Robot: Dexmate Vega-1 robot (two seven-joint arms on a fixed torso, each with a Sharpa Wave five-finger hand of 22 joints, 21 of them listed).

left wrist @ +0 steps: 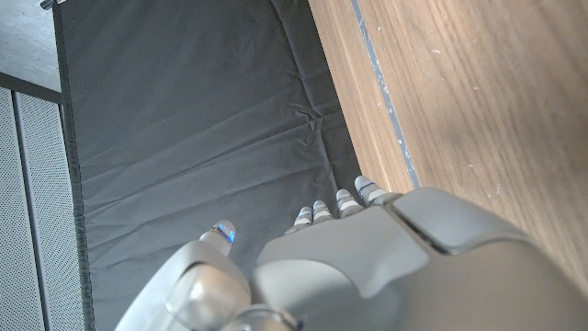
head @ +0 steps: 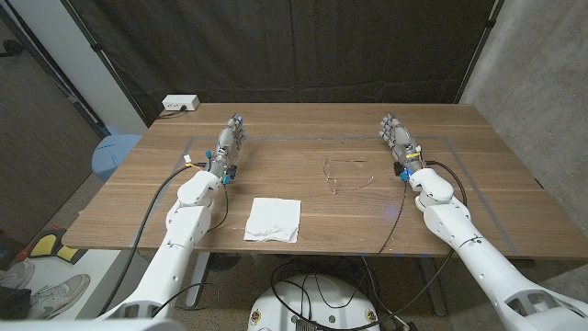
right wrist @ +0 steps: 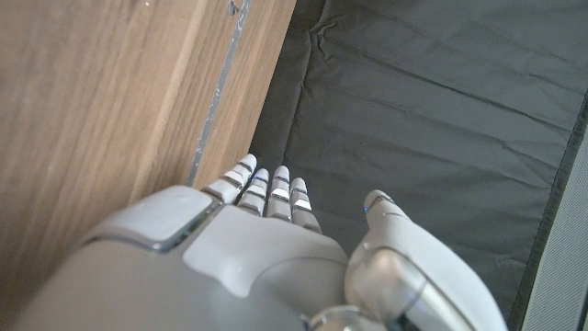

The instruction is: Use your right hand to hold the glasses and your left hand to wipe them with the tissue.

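Both arms reach in from the near corners and stretch forward, well apart from each other, the left hand left of centre and the right hand right of centre. Each hand holds nothing, its fingers extended straight ahead and lying close side by side, the thumb set a little apart, as the wrist views show along the palm side of the left hand and the right hand. The forearms lie low and nearly straight, with black cables running along them

Glasses faint (clear frame); sneakers cut by edge
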